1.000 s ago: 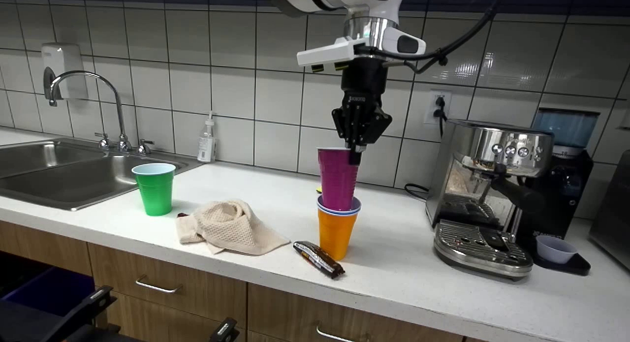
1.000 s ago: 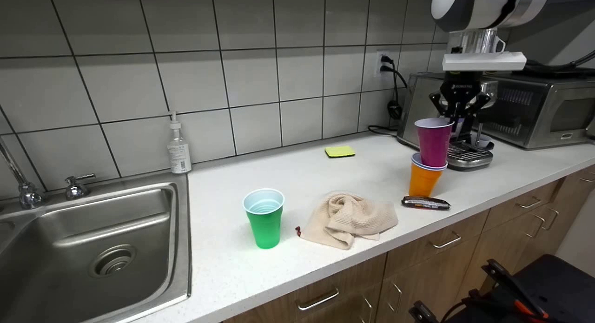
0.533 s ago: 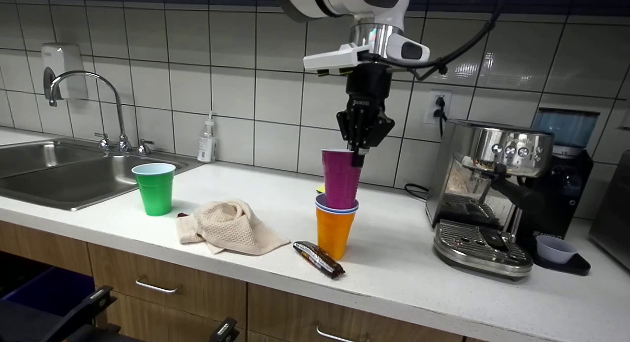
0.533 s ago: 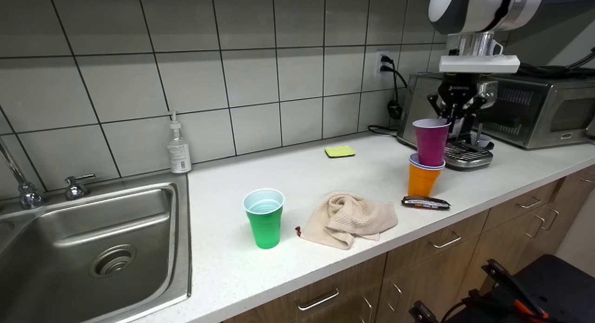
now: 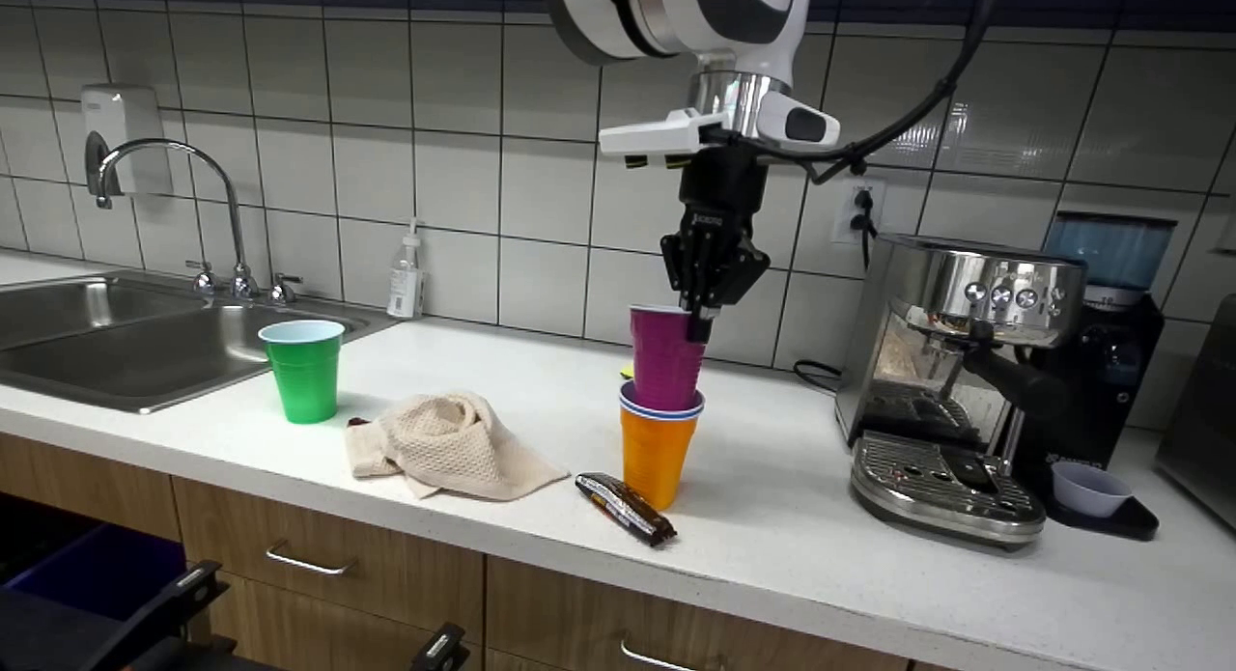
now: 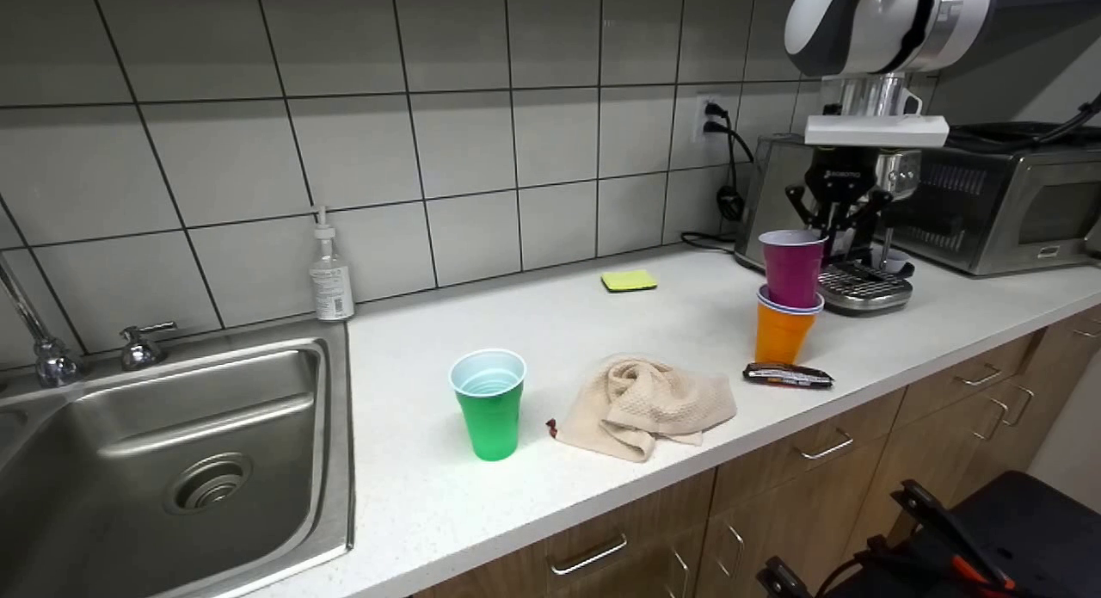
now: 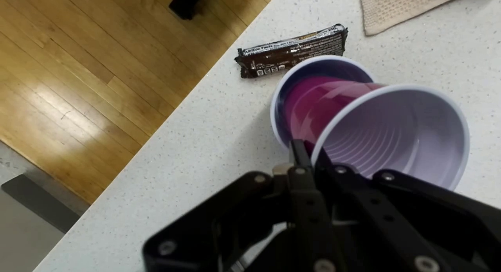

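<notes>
while it opens upward, the purple cup stands nearly vertical.

A purple cup, pale lavender on the inside and ringed with fine ridges, stands roughly upright with its mouth facing up, one side of its rim pinched by the gripper, with a finger on either face of the wall. Its lower end sits within the mouth of an orange cup, most of its body rising above that rim; how far down its base reaches is hidden. The orange cup stands upright on the white counter, its rim pale and its inside showing blue.
</notes>
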